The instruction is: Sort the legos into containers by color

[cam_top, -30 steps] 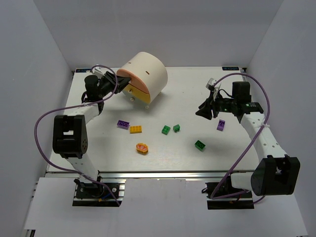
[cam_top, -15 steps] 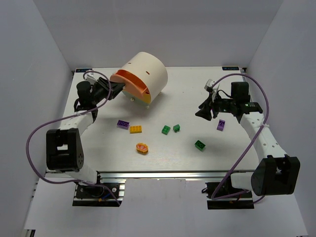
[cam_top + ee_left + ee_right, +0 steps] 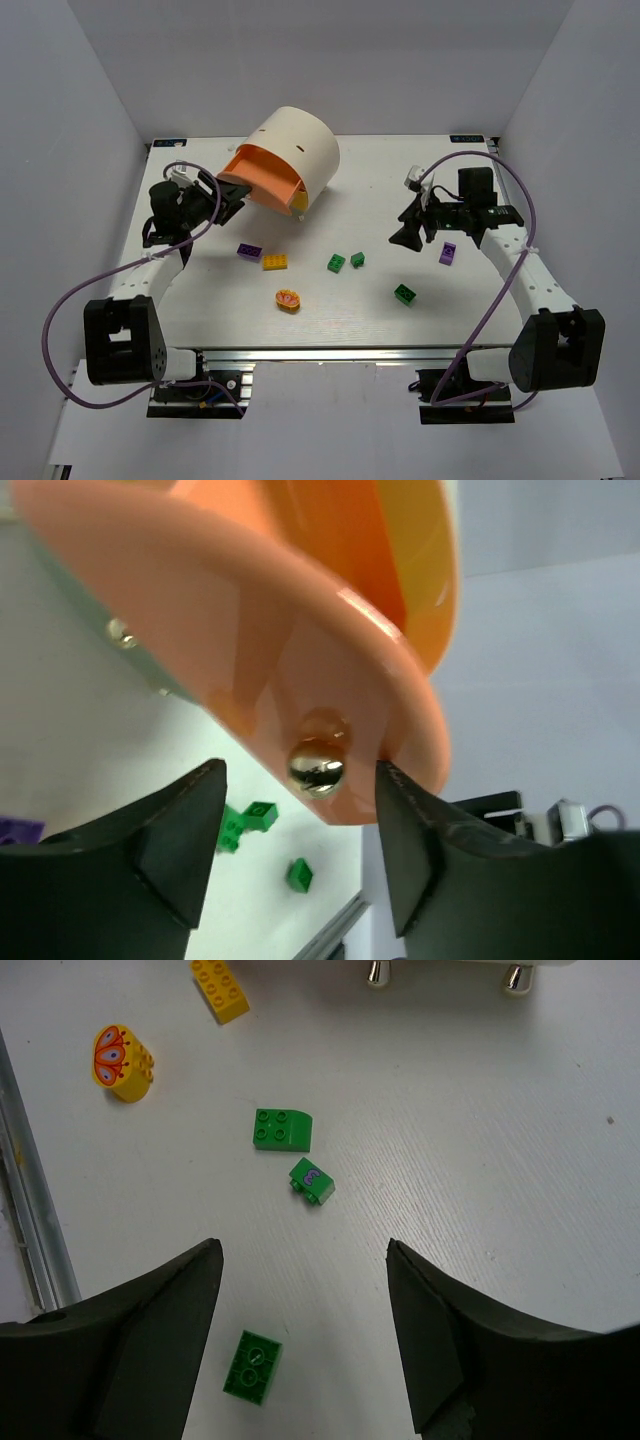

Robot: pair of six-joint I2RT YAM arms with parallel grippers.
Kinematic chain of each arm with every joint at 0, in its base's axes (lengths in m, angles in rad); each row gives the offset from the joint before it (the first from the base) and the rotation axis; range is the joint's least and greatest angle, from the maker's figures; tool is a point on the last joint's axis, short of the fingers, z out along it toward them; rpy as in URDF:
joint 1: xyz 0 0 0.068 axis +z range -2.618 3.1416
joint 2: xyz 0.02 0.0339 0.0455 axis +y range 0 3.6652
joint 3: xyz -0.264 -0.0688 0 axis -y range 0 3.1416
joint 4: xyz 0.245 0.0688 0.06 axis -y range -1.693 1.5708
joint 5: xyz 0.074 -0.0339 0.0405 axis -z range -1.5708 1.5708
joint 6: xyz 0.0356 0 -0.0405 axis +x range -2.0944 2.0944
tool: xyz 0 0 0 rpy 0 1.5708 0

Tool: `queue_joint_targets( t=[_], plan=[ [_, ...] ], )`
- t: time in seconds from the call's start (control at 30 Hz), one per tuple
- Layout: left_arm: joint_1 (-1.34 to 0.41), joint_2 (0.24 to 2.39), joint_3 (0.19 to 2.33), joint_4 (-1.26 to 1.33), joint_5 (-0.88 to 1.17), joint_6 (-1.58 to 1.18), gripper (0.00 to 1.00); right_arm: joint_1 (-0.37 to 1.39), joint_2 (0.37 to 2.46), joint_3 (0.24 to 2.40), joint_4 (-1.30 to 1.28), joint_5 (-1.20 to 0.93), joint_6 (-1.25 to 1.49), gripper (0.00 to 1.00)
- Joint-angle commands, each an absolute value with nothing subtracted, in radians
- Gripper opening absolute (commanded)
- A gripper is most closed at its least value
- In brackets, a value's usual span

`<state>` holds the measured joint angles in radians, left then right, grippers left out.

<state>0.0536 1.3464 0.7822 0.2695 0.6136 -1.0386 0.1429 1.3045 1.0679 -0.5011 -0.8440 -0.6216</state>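
While our left gripper [image 3: 298,780] sits spread around the pink-orange drawer [image 3: 262,178] knob [image 3: 316,764], upper left, our right gripper [image 3: 301,1250] hangs released above green legos [image 3: 282,1130], mid-right

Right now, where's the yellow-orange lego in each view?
Top external: yellow-orange lego lies left of centre, just right of the purple brick.
Left wrist: not in it; the pink-orange drawer fills most of the frame.
Right wrist: top left, up and right of the round disc.
Shared landmark: the green brick pair, in all three.
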Motion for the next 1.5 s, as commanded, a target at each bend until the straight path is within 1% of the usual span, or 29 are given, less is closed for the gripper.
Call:
queue_joint_targets(
  t=[0.0,0.03,0.07,0.17,0.23,0.27,0.33,0.37,0.4,0.47,0.5,0.53,0.57,0.6,0.63,0.7,0.73,0.87,0.9,0.93,1.0,1.13,1.2,1.27,1.33,1.37,1.43,1.47],
  plan=[
    [0.063,1.299,0.791,0.174,0.588,-0.986,0.73,0.158,1.313,1.066,-0.511,-0.845,-0.650,0.72],
    [0.063,1.296,0.793,0.160,0.581,-0.974,0.78,0.160,1.315,1.065,-0.511,-0.845,-0.656,0.73],
    [0.063,1.289,0.798,0.134,0.577,-0.968,0.85,0.161,1.315,1.066,-0.514,-0.845,-0.661,0.74],
    [0.072,1.264,0.807,0.091,0.558,-0.950,0.87,0.173,1.330,1.072,-0.532,-0.835,-0.704,0.78],
    [0.072,1.253,0.828,0.020,0.535,-0.925,0.87,0.183,1.359,1.083,-0.548,-0.790,-0.726,0.79],
    [0.081,1.237,0.840,-0.058,0.520,-0.913,0.87,0.189,1.370,1.098,-0.548,-0.761,-0.721,0.79],
    [0.081,1.212,0.868,-0.125,0.473,-0.870,0.87,0.186,1.410,1.114,-0.516,-0.666,-0.686,0.79],
    [0.081,1.180,0.877,-0.211,0.445,-0.853,0.87,0.187,1.419,1.117,-0.490,-0.622,-0.620,0.79],
    [0.081,1.161,0.888,-0.256,0.422,-0.824,0.87,0.186,1.430,1.114,-0.468,-0.532,-0.598,0.80],
    [0.081,1.126,0.911,-0.395,0.321,-0.799,0.85,0.189,1.437,1.108,-0.413,-0.429,-0.508,0.80],
    [0.081,1.096,0.916,-0.437,0.293,-0.786,0.84,0.187,1.440,1.101,-0.393,-0.322,-0.471,0.80],
    [0.081,1.080,0.920,-0.471,0.246,-0.779,0.78,0.183,1.446,1.104,-0.378,-0.269,-0.436,0.80],
    [0.081,1.066,0.917,-0.530,0.232,-0.775,0.75,0.181,1.457,1.108,-0.376,-0.206,-0.399,0.79],
    [0.081,1.042,0.910,-0.552,0.219,-0.776,0.72,0.183,1.462,1.114,-0.371,-0.037,-0.294,0.78],
    [0.081,1.029,0.894,-0.572,0.212,-0.779,0.69,0.183,1.471,1.121,-0.376,0.041,-0.255,0.77],
    [0.081,0.996,0.874,-0.623,0.186,-0.787,0.68,0.173,1.480,1.137,-0.440,0.145,-0.175,0.77],
    [0.081,0.982,0.861,-0.630,0.183,-0.788,0.69,0.167,1.479,1.135,-0.454,0.164,-0.157,0.77],
    [0.081,0.922,0.772,-0.643,0.172,-0.816,0.85,0.155,1.470,1.103,-0.523,0.219,-0.036,0.82],
    [0.081,0.916,0.758,-0.643,0.172,-0.830,0.86,0.155,1.471,1.092,-0.525,0.245,-0.017,0.84],
    [0.081,0.901,0.747,-0.638,0.172,-0.837,0.87,0.152,1.473,1.068,-0.519,0.259,0.017,0.87],
    [0.081,0.888,0.716,-0.627,0.186,-0.850,0.89,0.144,1.489,1.052,-0.499,0.307,0.047,0.89],
    [0.081,0.881,0.684,-0.606,0.204,-0.864,0.89,0.117,1.557,1.061,-0.482,0.311,0.106,0.89],
    [0.081,0.893,0.680,-0.606,0.209,-0.864,0.89,0.103,1.643,1.113,-0.541,0.324,0.164,0.89],
    [0.081,0.903,0.680,-0.609,0.209,-0.862,0.90,0.098,1.743,1.187,-0.589,0.343,0.230,0.86],
    [0.081,0.900,0.678,-0.609,0.207,-0.861,0.90,0.086,1.819,1.227,-0.639,0.342,0.253,0.79],
    [0.081,0.897,0.675,-0.606,0.204,-0.861,0.90,0.078,1.834,1.238,-0.646,0.327,0.256,0.78],
    [0.081,0.881,0.658,-0.600,0.203,-0.865,0.90,0.075,1.844,1.241,-0.631,0.310,0.265,0.70],
    [0.081,0.871,0.654,-0.601,0.204,-0.870,0.90,0.074,1.841,1.230,-0.621,0.301,0.262,0.68]
  ],
)
